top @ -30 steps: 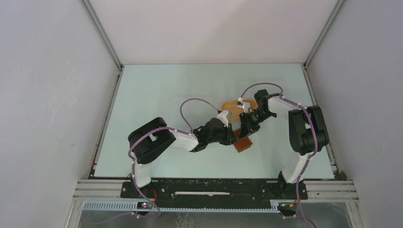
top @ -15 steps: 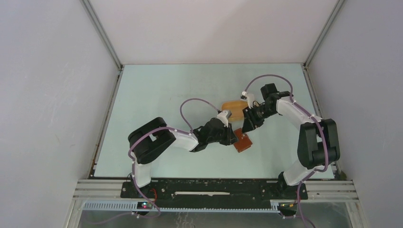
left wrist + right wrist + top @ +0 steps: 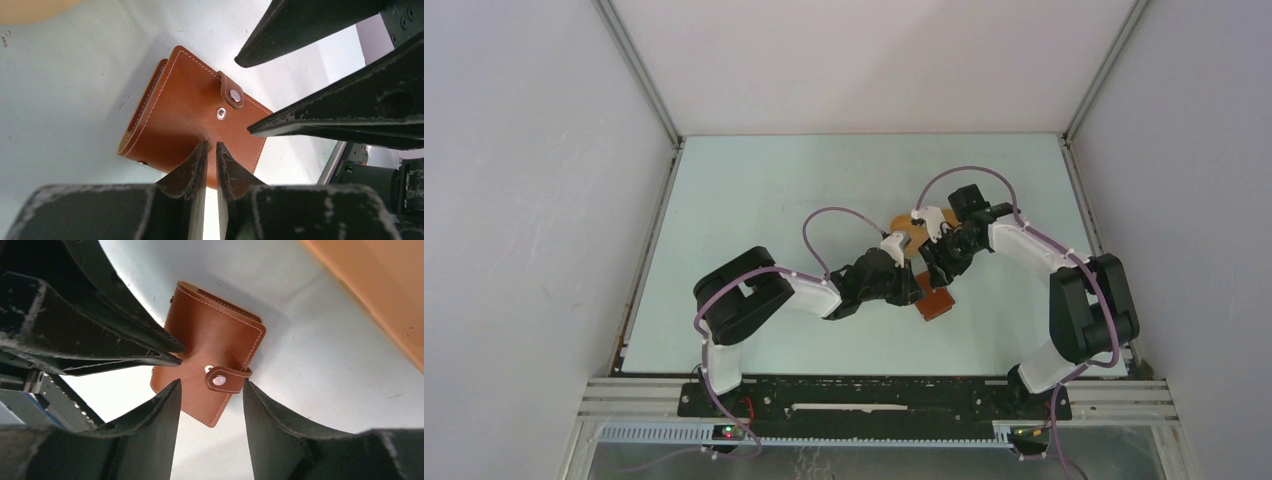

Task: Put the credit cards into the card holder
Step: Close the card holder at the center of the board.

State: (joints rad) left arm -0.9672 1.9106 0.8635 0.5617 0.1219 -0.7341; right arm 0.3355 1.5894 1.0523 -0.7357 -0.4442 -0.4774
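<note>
The small reddish-brown leather bifold card holder [image 3: 185,100] lies closed and flat on the pale green table [image 3: 774,200], a little right of centre and just nearer than the orange-yellow oval tray [image 3: 904,222]. Its strap lies unsnapped over the free edge.

By its look it is light, and soft rather than stiff. The thin stitched covers should bend at the fold, and the smooth leather would likely slide on the table if pushed from one side only. One cover probably needs pinning while the other is worked. The small raised strap tab by the snap, or the stitched free edge beside it, looks like the best place to take hold.

The left end effector [image 3: 211,145] is clenched almost shut, its tips on the cover. Whether they nip the leather or merely press it cannot be told. The right end effector [image 3: 211,385] is released, its fingers [image 3: 165,410] standing apart on either side of the unsnapped strap and holding nothing.

No credit cards show in any view. The holder must first be opened.
</note>
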